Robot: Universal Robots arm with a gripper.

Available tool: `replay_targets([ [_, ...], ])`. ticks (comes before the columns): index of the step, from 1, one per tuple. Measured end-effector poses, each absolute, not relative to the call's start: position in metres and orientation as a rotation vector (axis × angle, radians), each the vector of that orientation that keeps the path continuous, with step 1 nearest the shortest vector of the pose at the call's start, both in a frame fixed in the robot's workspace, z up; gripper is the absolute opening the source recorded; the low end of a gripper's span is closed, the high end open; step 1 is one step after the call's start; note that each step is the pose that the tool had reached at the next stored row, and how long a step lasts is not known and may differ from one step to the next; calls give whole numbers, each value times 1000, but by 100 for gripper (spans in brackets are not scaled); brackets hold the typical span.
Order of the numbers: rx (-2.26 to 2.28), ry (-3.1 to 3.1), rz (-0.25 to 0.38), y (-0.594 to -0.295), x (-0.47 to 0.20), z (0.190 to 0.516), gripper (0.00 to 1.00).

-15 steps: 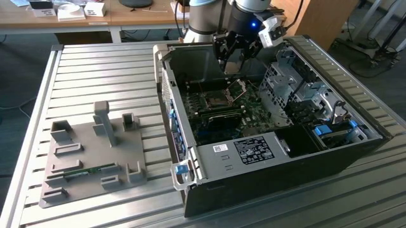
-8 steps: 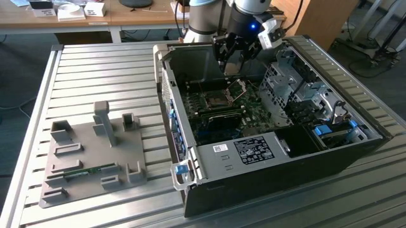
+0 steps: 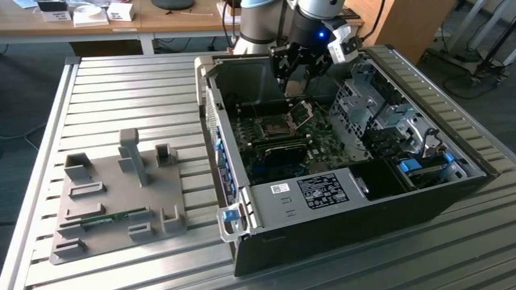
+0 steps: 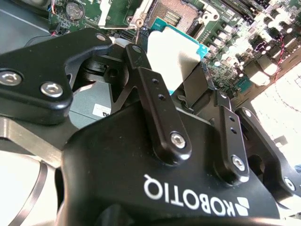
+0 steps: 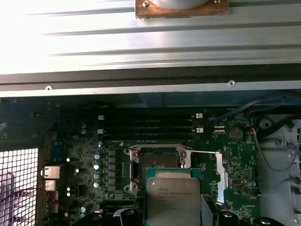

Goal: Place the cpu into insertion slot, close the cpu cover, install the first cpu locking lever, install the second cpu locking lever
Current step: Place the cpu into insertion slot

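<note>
While poised above insertion slot (image 5: 156, 159), jaws partly closed, clamping cpu (image 5: 171, 200) by opposite edges.

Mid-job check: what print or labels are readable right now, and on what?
On the gripper body: a white brand logo, upside down in the second wrist view.
On the cpu top: printed lines, too small to read.
On the computer case label: dense print, too small to read.
No other print is readable.
</note>
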State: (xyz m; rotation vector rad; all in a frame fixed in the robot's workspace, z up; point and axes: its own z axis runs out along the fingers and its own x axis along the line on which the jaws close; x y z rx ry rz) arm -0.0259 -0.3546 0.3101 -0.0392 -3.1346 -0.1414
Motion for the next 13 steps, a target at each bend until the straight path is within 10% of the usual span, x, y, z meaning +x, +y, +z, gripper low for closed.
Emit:
replay_targets([
  [13, -39, -3135, -141, -355, -26, 307, 54],
])
